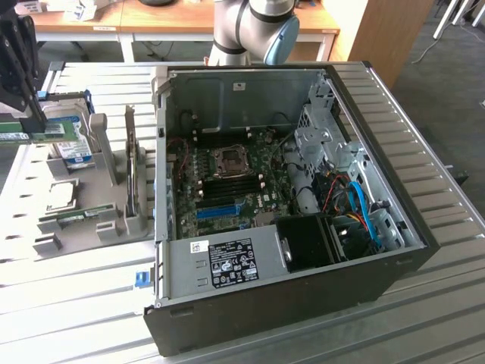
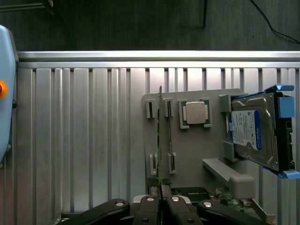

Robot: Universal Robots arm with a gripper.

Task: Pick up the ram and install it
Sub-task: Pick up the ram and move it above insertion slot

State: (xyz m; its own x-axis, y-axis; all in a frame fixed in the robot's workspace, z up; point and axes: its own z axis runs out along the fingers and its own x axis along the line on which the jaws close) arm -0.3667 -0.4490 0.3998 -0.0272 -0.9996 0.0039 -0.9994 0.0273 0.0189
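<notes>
Slatted silver metal surface (image 1: pixel 432 114) carries everything. Biggest item: black desktop PC case (image 1: pixel 265 318) lying on its side, panel off, green motherboard (image 1: pixel 227 178) exposed inside. It takes up centre to ext. view's right. Grey robot arm w/ pale-blue joint cap (image 1: pixel 258 30) stands behind the case.

Ext. view's left, just beside the case: flat grey plastic parts tray (image 1: pixel 26 197) w/ upright brackets. Silver hard drive w/ blue-white label (image 1: pixel 74 150) sits tilted in a blue frame at the tray's far end.

Black fingers (image 1: pixel 29 106) hang over the tray's far-left part, pressed together on the ram, a long thin green circuit-board stick w/ small white label (image 1: pixel 45 131). Ram is raised above the tray, roughly level lengthwise, near the hard drive and well apart from the motherboard.

Wrist view: fingers (image 2: pixel 149 211) pinch the ram from both faces. The stick shows edge-on as a thin green line (image 2: pixel 160 140) over the tray (image 2: pixel 197 154) and surface (image 2: pixel 70 140). Hard drive (image 2: pixel 253 133) is off to one side.

Second green stick (image 1: pixel 76 216) sits in the tray's brackets, edge-on in wrist view (image 2: pixel 169 126), just beside the held one.

Smallest: square silver processor chip (image 1: pixel 61 196) lies flat in its tray recess (image 2: pixel 195 113), between the sticks and the drive.
</notes>
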